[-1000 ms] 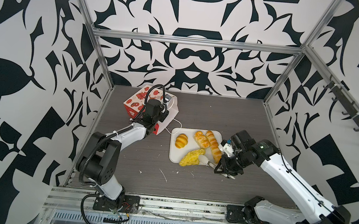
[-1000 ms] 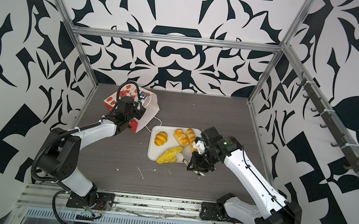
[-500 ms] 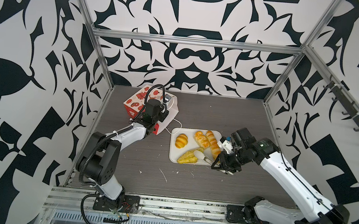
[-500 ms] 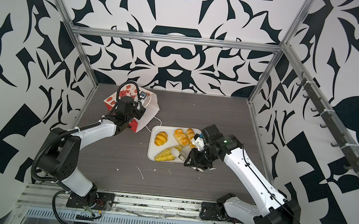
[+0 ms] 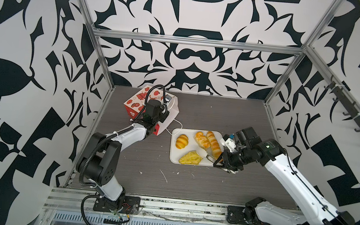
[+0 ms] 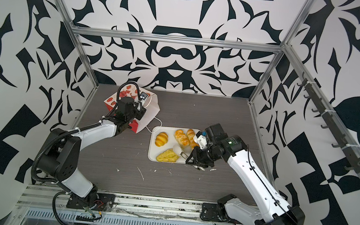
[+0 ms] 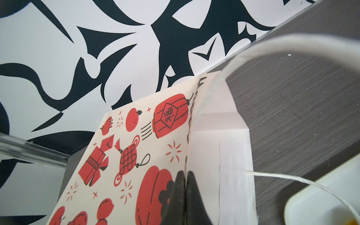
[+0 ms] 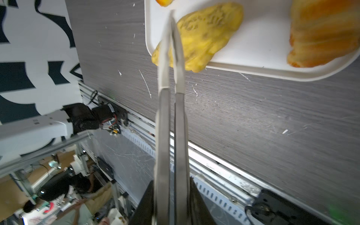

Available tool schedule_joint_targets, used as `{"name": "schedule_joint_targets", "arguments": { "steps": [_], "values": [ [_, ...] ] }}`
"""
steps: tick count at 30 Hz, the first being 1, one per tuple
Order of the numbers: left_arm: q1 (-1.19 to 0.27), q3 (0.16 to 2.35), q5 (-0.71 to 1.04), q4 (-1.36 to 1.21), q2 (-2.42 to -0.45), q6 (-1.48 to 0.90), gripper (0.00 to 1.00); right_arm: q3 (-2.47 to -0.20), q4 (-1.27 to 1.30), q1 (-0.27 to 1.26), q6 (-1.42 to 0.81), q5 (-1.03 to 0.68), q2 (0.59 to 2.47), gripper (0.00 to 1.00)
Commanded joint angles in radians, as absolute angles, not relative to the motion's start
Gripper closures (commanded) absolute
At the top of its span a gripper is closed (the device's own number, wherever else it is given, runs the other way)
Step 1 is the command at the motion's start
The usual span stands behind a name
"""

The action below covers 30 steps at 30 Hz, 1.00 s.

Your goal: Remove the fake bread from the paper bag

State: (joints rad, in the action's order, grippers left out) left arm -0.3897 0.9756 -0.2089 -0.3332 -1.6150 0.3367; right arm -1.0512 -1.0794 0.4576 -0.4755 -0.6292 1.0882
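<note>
Fake bread (image 5: 181, 141) on tray (image 5: 173, 153); left hand (image 7: 185, 173) pinching paper bag (image 7: 136, 146)

Writing shows only on the paper bag (image 7: 136, 148), left wrist view: a red lantern print (image 7: 171, 115) w/ a diamond holding one Chinese-style char., poss. 福, too stylised to be sure. Black script (image 7: 191, 116) along the bag's fold edge, cut off, unreadable.

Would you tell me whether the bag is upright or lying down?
Lying down: the bag shows its printed side upward on the table, the left gripper pinching its edge.
</note>
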Motion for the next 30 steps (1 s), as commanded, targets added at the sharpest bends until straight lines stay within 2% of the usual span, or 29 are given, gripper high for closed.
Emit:
{"name": "schedule_joint_targets", "arguments": {
  "steps": [1, 9, 30],
  "values": [
    [-0.384, 0.969, -0.201, -0.35, -1.614, 0.325, 1.0, -1.043, -1.083, 0.454, -0.47, -0.676, 1.03, 0.8],
    [-0.382, 0.972, -0.201, -0.352, -1.618, 0.327, 1.0, -0.928, -1.116, 0.454, -0.463, -0.712, 0.974, 1.0],
    [-0.383, 0.976, -0.19, -0.344, -1.614, 0.319, 1.0, -0.851, -1.006, 0.456, -0.431, -0.705, 1.065, 1.0]
  ]
}}
